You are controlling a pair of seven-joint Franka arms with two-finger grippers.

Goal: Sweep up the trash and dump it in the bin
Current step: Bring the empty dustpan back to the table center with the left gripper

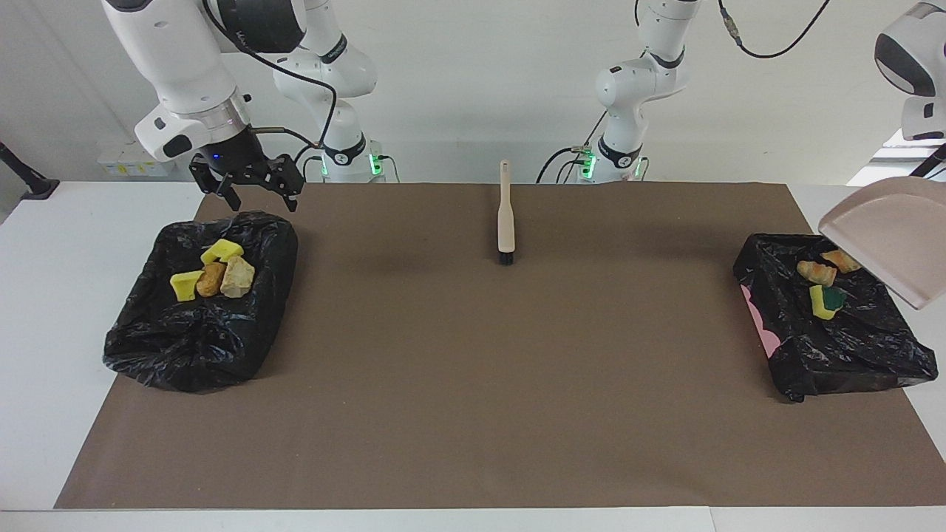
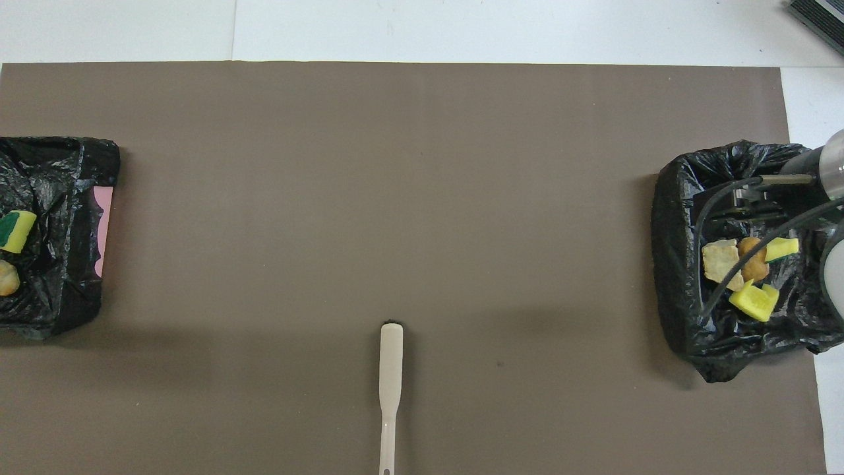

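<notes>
In the facing view you see the trash split between two black-lined bins: four scraps point(image 1: 213, 273), yellow sponge chunks and brown bread pieces, lie in the bin point(image 1: 192, 347) at the frame's left, and three more point(image 1: 822, 281), two golden pastry pieces and a yellow-and-green sponge, lie in the bin point(image 1: 850, 355) at the right. Your right gripper point(image 1: 257, 196) hangs at upper left over that bin's rim, fingers spread, holding nothing. The left gripper is out of frame, clenched; the dustpan point(image 1: 887, 236) hangs tilted over the right-hand bin. The brush point(image 1: 505, 214) lies at top centre. In the overhead view, the scraps sit at both frame edges.
</notes>
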